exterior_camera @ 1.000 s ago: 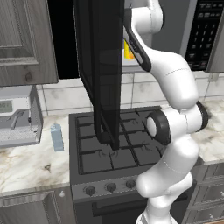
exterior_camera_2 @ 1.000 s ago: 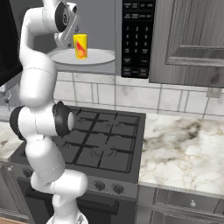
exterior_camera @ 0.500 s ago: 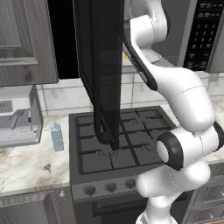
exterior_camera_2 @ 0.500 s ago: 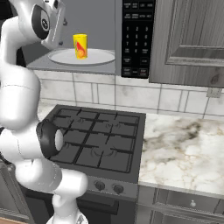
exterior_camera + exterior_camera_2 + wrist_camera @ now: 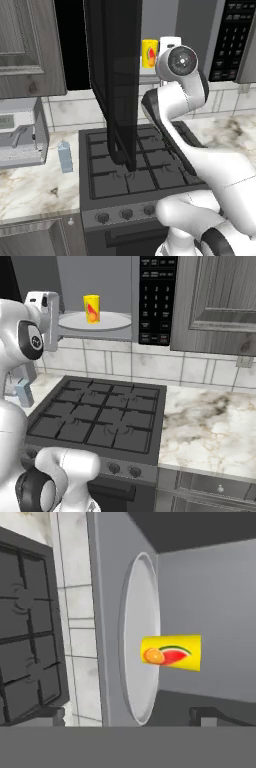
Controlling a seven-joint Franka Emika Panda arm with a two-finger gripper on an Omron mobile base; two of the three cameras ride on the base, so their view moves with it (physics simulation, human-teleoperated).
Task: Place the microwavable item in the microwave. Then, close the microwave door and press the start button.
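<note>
Change: since a second ago I have drawn the arm back from the cavity; the yellow cup (image 5: 91,308) has stayed upright on the turntable (image 5: 112,321).
Left base view: microwave door (image 5: 117,75) swung wide open, edge-on over the stove (image 5: 145,170); cup seen past its right edge; keypad strip (image 5: 227,42) at right; pale blue carton (image 5: 64,156) on the worktop (image 5: 30,187) beside the stove.
Right base view: cup inside the microwave (image 5: 95,298), standing apart from the arm's wrist at left.
Hand view: rolled sideways; cup centred on the turntable, free of contact; finger tips (image 5: 207,716) low in frame, claw holding nothing, spread cannot tell.
</note>
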